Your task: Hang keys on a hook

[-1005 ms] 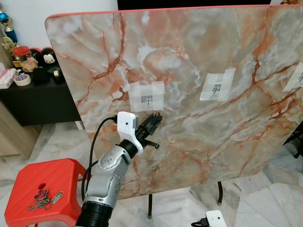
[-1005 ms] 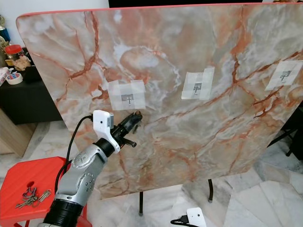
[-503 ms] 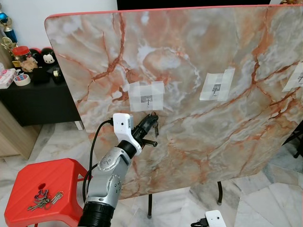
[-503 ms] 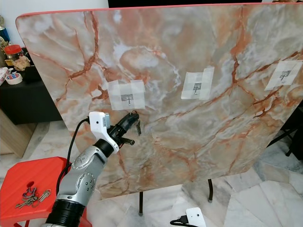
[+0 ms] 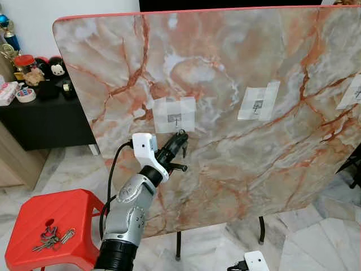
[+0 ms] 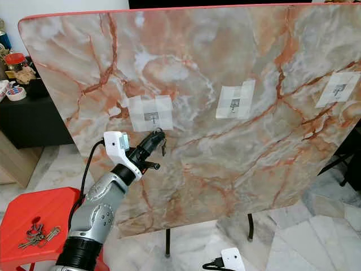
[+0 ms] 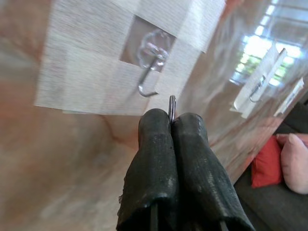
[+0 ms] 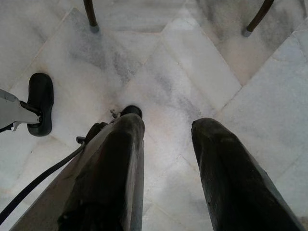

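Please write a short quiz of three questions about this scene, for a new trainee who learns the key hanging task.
1. True or false: the key ring already hangs on the hook.
2. Which gripper pinches the key ring? A) left gripper B) right gripper
3. Fill in: a second bunch of keys lies on the red ____.

Key:
1. False. The ring is pinched between the shut fingers, just short of the hook taped to the marble board.
2. A. The right gripper hangs open over the floor.
3. stool.
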Robot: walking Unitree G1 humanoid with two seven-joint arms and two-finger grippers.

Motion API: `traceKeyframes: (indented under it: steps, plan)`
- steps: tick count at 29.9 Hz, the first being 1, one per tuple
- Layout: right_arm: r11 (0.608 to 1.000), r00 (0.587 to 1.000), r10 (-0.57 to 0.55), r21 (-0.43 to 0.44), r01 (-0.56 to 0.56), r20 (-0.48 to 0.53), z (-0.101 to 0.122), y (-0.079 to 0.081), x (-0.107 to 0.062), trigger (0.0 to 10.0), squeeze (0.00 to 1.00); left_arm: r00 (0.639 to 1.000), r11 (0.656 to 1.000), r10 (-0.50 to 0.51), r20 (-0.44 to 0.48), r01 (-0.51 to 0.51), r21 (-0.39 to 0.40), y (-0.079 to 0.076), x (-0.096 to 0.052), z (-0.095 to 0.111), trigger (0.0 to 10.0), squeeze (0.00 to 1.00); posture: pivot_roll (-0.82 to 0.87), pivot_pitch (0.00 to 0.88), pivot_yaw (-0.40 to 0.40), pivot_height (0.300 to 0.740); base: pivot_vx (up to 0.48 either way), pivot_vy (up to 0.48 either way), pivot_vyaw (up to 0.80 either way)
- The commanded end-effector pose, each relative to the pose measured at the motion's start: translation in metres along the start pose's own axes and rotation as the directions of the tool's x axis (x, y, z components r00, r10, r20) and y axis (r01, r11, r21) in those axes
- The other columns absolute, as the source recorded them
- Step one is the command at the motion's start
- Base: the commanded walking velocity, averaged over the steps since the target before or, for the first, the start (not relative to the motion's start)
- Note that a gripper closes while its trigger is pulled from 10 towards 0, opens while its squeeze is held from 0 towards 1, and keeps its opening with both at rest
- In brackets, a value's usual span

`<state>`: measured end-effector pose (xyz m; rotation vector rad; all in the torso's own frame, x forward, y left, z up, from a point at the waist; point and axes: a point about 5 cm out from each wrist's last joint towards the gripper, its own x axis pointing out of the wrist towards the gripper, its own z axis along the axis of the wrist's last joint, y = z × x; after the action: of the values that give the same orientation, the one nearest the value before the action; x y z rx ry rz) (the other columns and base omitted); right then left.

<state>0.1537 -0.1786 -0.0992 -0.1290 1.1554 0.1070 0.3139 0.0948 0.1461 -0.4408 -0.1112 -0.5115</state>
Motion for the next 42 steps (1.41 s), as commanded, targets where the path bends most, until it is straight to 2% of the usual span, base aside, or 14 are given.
traceKeyframes:
  steps: [1, 25, 30, 42]
  plan:
    - [1.0, 1.0, -0.004, -0.005, 0.004, 0.009, 0.0027, -0.002, -0.0001, 10.0, 0.0, 0.999, 0.999, -0.025, 0.031, 0.025, -0.021, -0.0044, 0.0053, 0.0082, 10.0, 0.0, 0.07, 0.0, -0.042, 0.74, 0.0, 0.0, 0.0]
    - [1.0, 1.0, -0.002, -0.001, 0.002, 0.006, 0.0022, -0.0014, 0.0, 10.0, 0.0, 0.999, 0.995, -0.006, 0.036, 0.01, -0.095, -0.0038, 0.0064, 0.007, 10.0, 0.0, 0.06, 0.0, -0.038, 0.74, 0.0, 0.0, 0.0]
    - [1.0, 1.0, -0.003, 0.028, 0.003, 0.006, 0.0015, -0.0012, 0.0, 10.0, 0.0, 0.999, 0.995, -0.004, 0.036, 0.007, -0.101, -0.0038, 0.0065, 0.0069, 10.0, 0.0, 0.06, 0.0, -0.041, 0.74, 0.0, 0.0, 0.0]
    - [1.0, 1.0, -0.003, 0.029, 0.003, 0.006, 0.0015, -0.001, 0.0, 10.0, 0.0, 1.0, 0.987, 0.003, 0.013, -0.001, -0.16, -0.0049, 0.0073, 0.0021, 10.0, 0.0, 0.06, 0.0, -0.04, 0.74, 0.0, 0.0, 0.0]
